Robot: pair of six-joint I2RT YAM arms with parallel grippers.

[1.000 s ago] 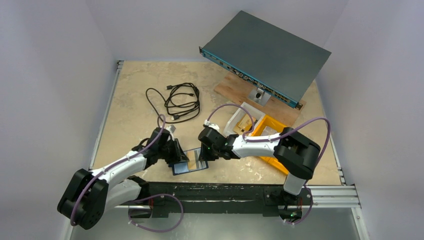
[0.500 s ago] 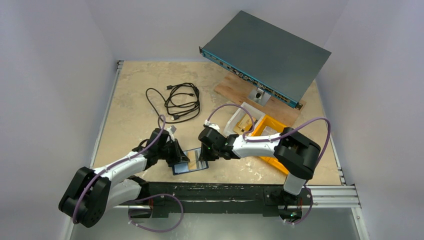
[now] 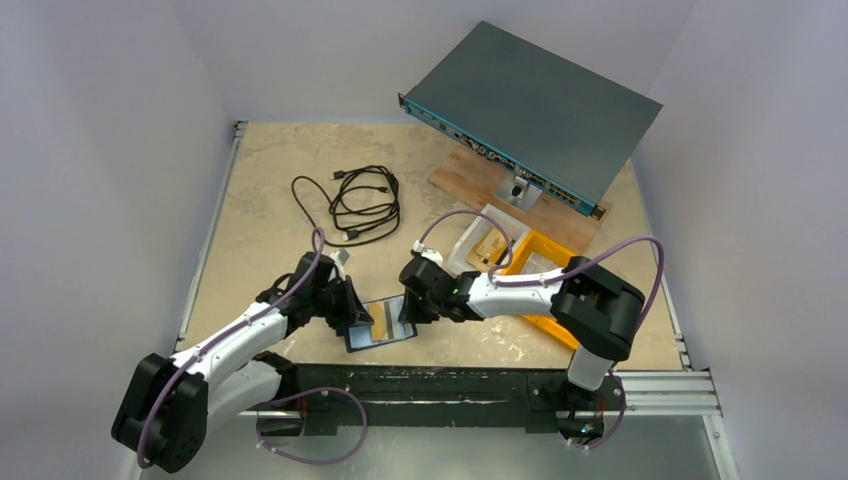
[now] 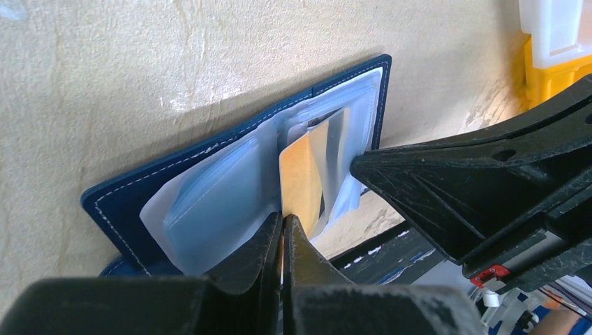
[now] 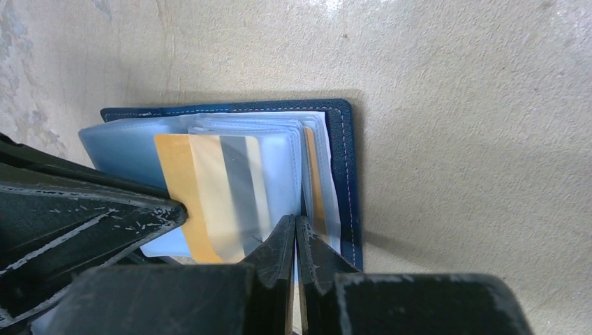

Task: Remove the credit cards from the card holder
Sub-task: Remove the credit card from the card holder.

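Since a second ago the left gripper [image 3: 364, 318] has closed, and an orange card [image 3: 380, 320] now shows in the open card holder [image 3: 392, 338]. From above, the holder lies flat near the front edge of the counter [image 3: 260, 240] between the two arms, with the right gripper [image 3: 407, 322] at its right side. A black cable [image 3: 362, 205] lies farther back and a yellow bin [image 3: 548, 240] sits to the right. In the left wrist view, the left gripper's tips are pressed together on the near edge of the orange card, which sticks out from the clear sleeves [image 4: 209, 202]. In the right wrist view, the right gripper is fully closed at the edge of the sleeves near the holder's right edge. Whether it pinches one I cannot tell.
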